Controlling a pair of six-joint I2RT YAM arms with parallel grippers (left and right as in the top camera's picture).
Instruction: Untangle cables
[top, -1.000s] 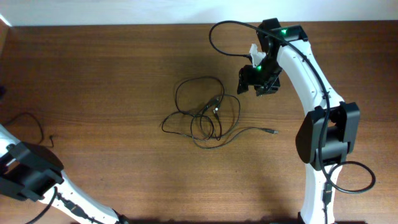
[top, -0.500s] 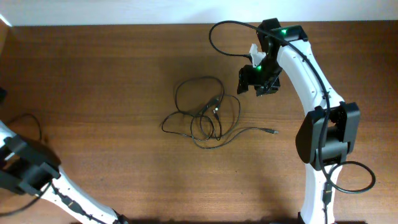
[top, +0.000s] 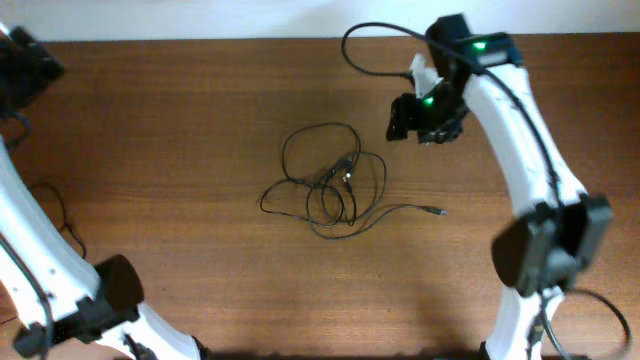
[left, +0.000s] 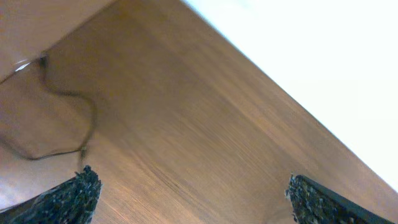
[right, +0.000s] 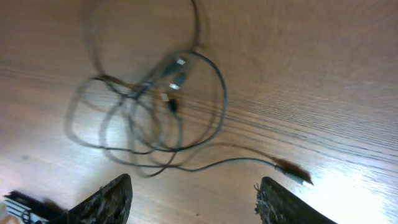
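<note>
Since neither gripper had anything between its fingers, the cables (top: 330, 185) lay slack on the wooden table (top: 200, 100) in one loose tangle, untouched. The right gripper (top: 422, 118) hung above the table with its jaws partly open and empty. In its wrist view the tangle lay ahead of the fingertips, more toward the finger at the left of the view, and apart from both pads. That stand-off probably served to look the knot over before choosing a strand.

At the crossing, two small plugs (right: 174, 71) sat together amid the overlapping loops. From there one free strand ran out toward the gripper's other finger and ended in a lone plug (right: 292, 169), just ahead of that fingertip (right: 277, 202). Being clear of the loops, that end looked the easiest to pinch and draw out.

The left gripper (left: 193, 199) was wide open and likewise holding nothing. It was raised far from the tangle near the table's edge, where a white surface began, and none of the tangle showed ahead of it. A thin dark cord (left: 74, 118) lay ahead of its left fingertip; whose cord that was I could not tell.
</note>
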